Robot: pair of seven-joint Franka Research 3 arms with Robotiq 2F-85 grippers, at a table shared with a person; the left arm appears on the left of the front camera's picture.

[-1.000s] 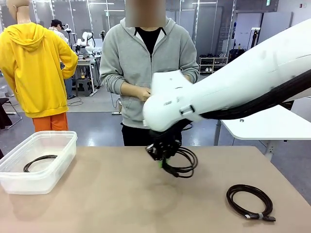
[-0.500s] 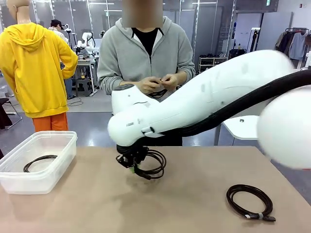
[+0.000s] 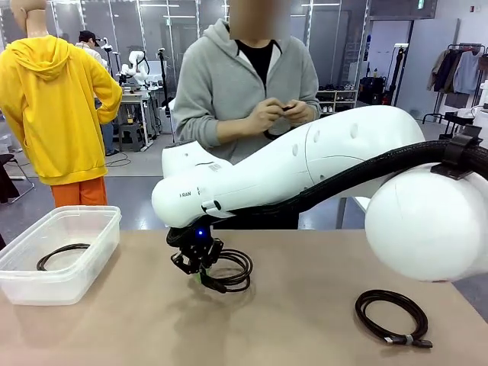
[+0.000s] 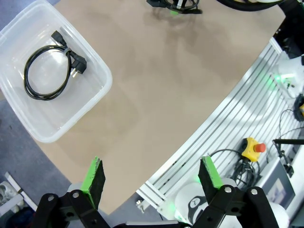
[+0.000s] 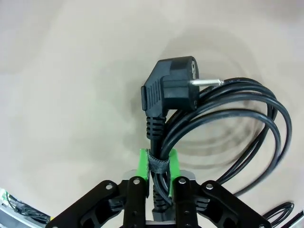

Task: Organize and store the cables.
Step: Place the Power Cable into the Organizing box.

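My right gripper (image 3: 200,268) is shut on a coiled black cable (image 3: 231,271), low over the table left of centre. In the right wrist view its green pads (image 5: 142,164) pinch the bundle at a small tie, below the black plug (image 5: 171,92); the loops (image 5: 247,128) spread to the right over the tabletop. A second coiled cable (image 3: 62,254) lies in the clear plastic bin (image 3: 95,255) at the far left, and in the left wrist view that cable (image 4: 47,71) rests in the bin (image 4: 90,102). A third cable (image 3: 393,316) lies at the front right. My left gripper (image 4: 153,175) hangs open high over the table's near edge.
A person in a grey hoodie stands at the far side, hands (image 3: 278,114) together at chest height around something small and dark. The right arm's white body (image 3: 305,168) spans the middle and right of the front view. Bare tabletop (image 3: 130,320) lies between bin and gripper.
My right arm has carried the cable leftward from the table's middle and lower toward the top. The person's hands have moved up and to the right.
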